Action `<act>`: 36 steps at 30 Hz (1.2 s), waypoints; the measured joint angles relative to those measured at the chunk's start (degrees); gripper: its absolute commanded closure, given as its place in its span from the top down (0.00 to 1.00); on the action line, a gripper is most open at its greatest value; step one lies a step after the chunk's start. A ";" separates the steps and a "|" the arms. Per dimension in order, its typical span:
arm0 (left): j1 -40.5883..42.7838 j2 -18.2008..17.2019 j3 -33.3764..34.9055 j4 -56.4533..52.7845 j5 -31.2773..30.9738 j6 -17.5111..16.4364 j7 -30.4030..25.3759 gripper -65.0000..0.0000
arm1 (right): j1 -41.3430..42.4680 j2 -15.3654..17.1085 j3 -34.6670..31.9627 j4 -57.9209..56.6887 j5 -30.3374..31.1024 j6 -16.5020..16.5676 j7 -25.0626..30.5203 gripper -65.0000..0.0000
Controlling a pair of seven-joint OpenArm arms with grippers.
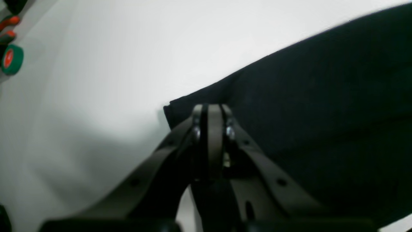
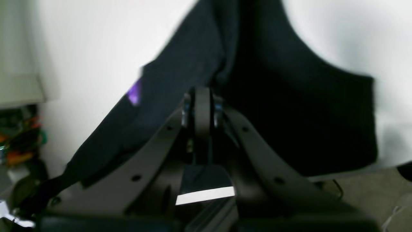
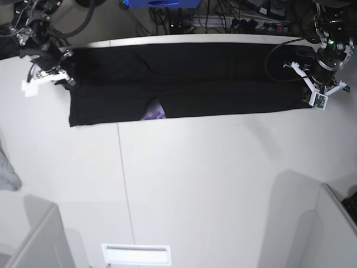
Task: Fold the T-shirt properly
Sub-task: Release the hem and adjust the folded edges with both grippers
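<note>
My left claw [image 1: 210, 111] is pinching fully closed on a corner of the T-shirt [image 1: 322, 106]. In the left wrist view the black cloth is running away from the tips toward two o'clock, while bare white bench [image 1: 96, 80] is filling most of the view from nine to twelve. My right claw [image 2: 202, 93] is likewise clamping tight on the shirt [image 2: 289, 112], gathered into a ridge that is rising toward twelve o'clock; a sliver of purple print [image 2: 134, 91] is peeking out at about ten o'clock from its tips.

Moving farther out to the base view, the T-shirt [image 3: 189, 84] is lying as a long dark band across the far edge of the bench [image 3: 195, 184]. My right claw [image 3: 53, 70] is gripping its end at ten o'clock and my left claw [image 3: 312, 75] its end at two o'clock. I am judging that I am holding both ends this way to keep the cloth taut and straight, so the fold lies flat without wrinkles. The print [image 3: 153, 113] is showing at the band's near edge, where the layers are parting a little. Beyond the shirt, cables and gear are crowding the floor at twelve o'clock.
</note>
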 measured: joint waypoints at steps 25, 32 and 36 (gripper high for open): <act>-0.02 4.63 0.00 -0.74 0.13 -0.02 0.17 0.15 | 1.07 0.61 -4.09 -0.07 -7.43 9.14 3.56 0.00; -2.16 5.86 0.42 -9.46 0.26 0.24 -0.79 0.00 | 5.11 0.83 -10.36 -6.80 -23.30 9.11 4.11 0.00; -3.82 5.88 0.37 -15.67 -0.48 -0.09 -1.92 0.00 | 8.22 0.72 -10.75 -14.12 -26.34 9.07 5.09 0.00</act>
